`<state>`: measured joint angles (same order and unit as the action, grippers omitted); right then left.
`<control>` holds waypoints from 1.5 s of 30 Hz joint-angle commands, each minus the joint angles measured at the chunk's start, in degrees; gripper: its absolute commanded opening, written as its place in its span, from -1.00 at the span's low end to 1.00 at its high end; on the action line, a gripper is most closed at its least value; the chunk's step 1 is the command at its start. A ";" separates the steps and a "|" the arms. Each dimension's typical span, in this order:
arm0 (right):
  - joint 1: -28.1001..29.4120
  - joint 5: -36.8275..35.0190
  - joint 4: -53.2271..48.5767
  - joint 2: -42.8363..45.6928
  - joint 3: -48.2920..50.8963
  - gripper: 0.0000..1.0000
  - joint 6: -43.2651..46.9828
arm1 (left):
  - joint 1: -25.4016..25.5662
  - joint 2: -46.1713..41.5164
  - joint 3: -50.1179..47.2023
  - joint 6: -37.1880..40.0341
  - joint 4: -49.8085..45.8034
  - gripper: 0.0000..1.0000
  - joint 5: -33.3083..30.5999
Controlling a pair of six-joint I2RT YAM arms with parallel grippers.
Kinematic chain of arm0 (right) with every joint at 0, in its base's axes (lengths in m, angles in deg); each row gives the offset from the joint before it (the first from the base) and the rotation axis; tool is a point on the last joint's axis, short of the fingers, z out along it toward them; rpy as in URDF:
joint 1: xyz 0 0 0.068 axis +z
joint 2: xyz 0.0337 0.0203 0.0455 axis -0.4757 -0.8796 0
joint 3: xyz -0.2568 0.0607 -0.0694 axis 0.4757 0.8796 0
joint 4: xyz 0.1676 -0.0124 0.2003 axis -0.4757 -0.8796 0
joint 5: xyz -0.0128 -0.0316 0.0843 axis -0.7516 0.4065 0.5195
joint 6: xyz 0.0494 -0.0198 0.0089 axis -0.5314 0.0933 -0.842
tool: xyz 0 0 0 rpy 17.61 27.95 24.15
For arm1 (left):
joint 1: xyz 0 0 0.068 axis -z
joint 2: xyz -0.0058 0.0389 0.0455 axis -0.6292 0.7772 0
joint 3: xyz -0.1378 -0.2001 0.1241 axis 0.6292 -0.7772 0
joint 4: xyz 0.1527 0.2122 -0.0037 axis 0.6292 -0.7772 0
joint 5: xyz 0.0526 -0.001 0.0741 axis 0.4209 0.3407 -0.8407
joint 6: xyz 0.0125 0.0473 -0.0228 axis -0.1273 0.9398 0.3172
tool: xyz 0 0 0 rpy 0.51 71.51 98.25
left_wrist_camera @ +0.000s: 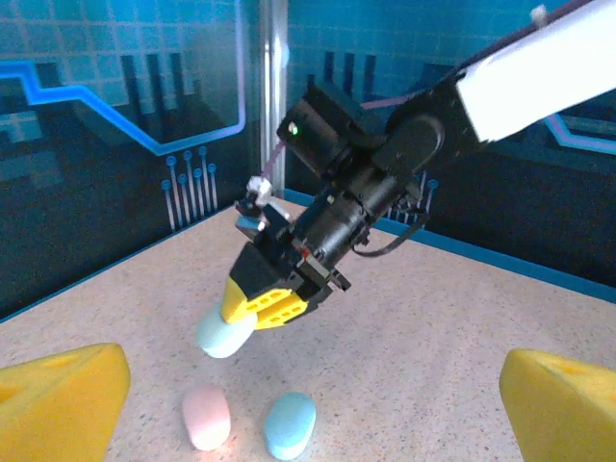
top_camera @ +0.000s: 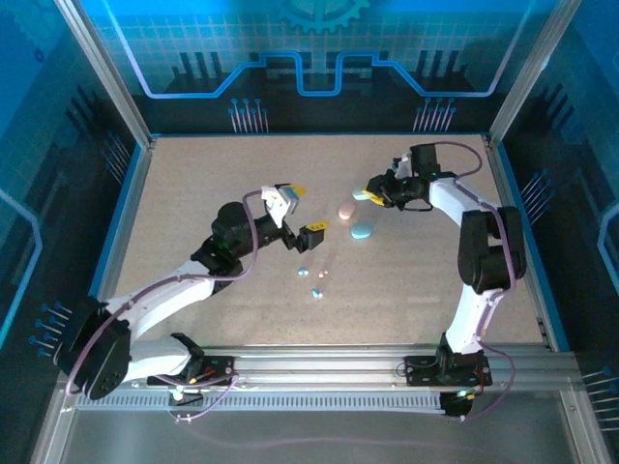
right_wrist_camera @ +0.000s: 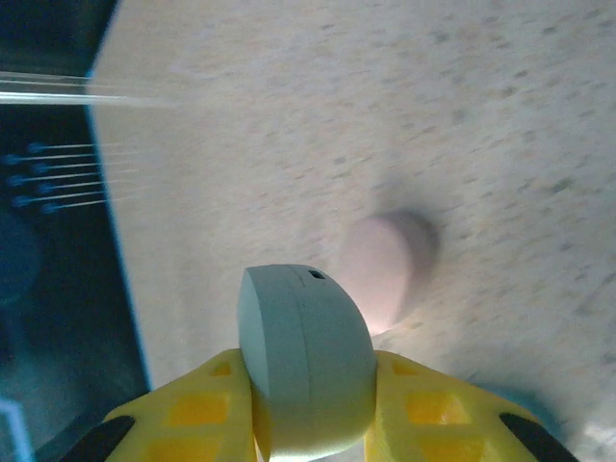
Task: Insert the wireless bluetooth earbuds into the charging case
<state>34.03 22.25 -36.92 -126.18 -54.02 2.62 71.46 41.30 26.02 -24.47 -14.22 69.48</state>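
Three tiny pastel earbuds (top_camera: 324,275), pink and teal, lie scattered on the table (top_camera: 193,193) between the arms. The right gripper (top_camera: 372,196) pinches a smooth, pale teal case (right_wrist_camera: 306,371) above a pink case (right_wrist_camera: 390,265). The left gripper (top_camera: 305,211) is spread wide.

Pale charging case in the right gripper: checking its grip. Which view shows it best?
Right wrist: the pale charging case looms close, clamped between yellow fingers. Left wrist shows it smaller; top external, a speck.
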 commanded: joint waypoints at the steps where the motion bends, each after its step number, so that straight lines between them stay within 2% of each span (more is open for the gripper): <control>1: -0.45 -4.29 -2.16 -3.56 -4.49 -0.66 4.49 | -0.86 -3.75 0.71 -1.60 -9.25 0.98 -5.23; 5: -0.79 -8.77 -5.39 -8.25 -8.04 -0.63 5.94 | -1.85 -5.49 2.61 -4.94 -16.70 0.98 -8.47; 10: -0.97 -6.22 -7.98 -13.17 -11.13 -0.57 6.94 | -2.84 -5.53 3.79 -5.35 -19.11 0.98 -7.88; 13: -0.99 -5.81 -8.71 -13.95 -11.54 -0.46 7.41 | -3.24 -5.14 4.03 -5.15 -19.20 0.98 -6.10; 20: -1.12 -8.47 -12.19 -13.42 -11.50 -0.13 9.72 | -3.55 -3.01 6.55 -5.62 -21.87 0.98 -3.60; 30: -1.88 -15.09 -17.87 -6.84 -10.71 0.08 15.36 | -3.80 -1.60 7.56 -6.08 -22.14 0.98 -3.42; 33: -1.27 -14.37 -16.76 -3.15 -8.43 0.08 17.70 | -3.84 -1.34 7.83 -6.41 -22.18 0.98 -3.71; 36: -0.16 -10.77 -15.25 -1.39 -5.98 0.05 20.53 | -4.08 -0.97 7.82 -7.05 -21.69 0.98 -4.18; 41: 2.51 -7.40 -16.96 -4.33 -7.23 0.01 24.31 | -4.26 -0.16 8.48 -7.61 -21.62 0.98 -3.82; 45: 3.88 -7.93 -19.07 -7.14 -9.45 0.02 25.59 | -4.30 -0.32 9.05 -7.58 -22.68 0.98 -3.78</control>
<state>36.61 12.96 -52.92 -130.59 -61.48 25.11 67.59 41.02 32.82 -30.90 -36.01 64.50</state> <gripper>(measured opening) 0.507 0.989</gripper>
